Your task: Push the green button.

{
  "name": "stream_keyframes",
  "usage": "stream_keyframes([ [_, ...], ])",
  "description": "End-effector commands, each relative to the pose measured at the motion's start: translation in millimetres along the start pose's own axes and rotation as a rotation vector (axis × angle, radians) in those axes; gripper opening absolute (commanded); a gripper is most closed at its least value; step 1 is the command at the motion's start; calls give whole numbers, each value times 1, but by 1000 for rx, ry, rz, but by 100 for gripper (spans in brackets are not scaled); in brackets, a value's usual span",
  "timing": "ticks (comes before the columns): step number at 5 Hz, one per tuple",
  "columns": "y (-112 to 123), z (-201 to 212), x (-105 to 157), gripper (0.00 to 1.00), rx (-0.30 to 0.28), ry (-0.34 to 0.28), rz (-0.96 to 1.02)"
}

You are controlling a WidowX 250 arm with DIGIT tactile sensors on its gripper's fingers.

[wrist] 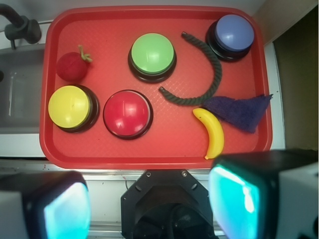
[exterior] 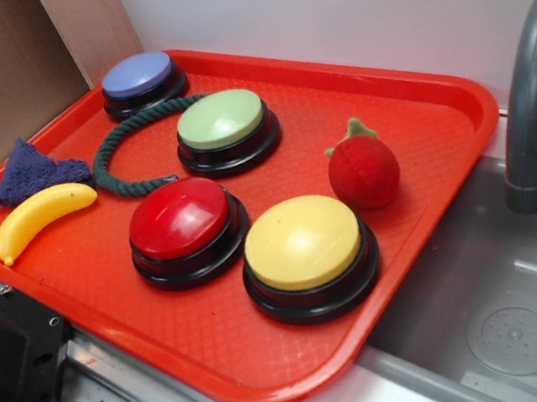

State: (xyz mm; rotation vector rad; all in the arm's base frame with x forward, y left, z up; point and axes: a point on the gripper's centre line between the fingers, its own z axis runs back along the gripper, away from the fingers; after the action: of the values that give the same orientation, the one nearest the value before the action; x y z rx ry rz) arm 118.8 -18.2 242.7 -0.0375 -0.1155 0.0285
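Observation:
The green button, a pale green dome on a glossy black base, stands toward the back middle of the red tray. My gripper shows only in the wrist view, high above the tray's near edge and over the robot's black base. Its two fingers with cyan pads stand wide apart with nothing between them. The gripper is well short of the green button and touches nothing.
On the tray also stand a blue-lavender button, a red button and a yellow button. A dark green rope, a toy banana, a purple cloth and a red plush strawberry lie around them. A sink with a grey faucet is at the right.

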Motion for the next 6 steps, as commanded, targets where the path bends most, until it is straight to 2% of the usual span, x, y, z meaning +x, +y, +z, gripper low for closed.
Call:
stream_keyframes([
  [1,0,0,0,100,0,0,0],
  [2,12,-28,43,100,32,-27,2],
  [3,25,-67,91,100,10,-94,0],
  [4,30,-123,116,100,14,-38,-47],
  [5,24,-154,127,100,55,-4,-129],
  [6,18,-171,134,100,81,1,-198],
])
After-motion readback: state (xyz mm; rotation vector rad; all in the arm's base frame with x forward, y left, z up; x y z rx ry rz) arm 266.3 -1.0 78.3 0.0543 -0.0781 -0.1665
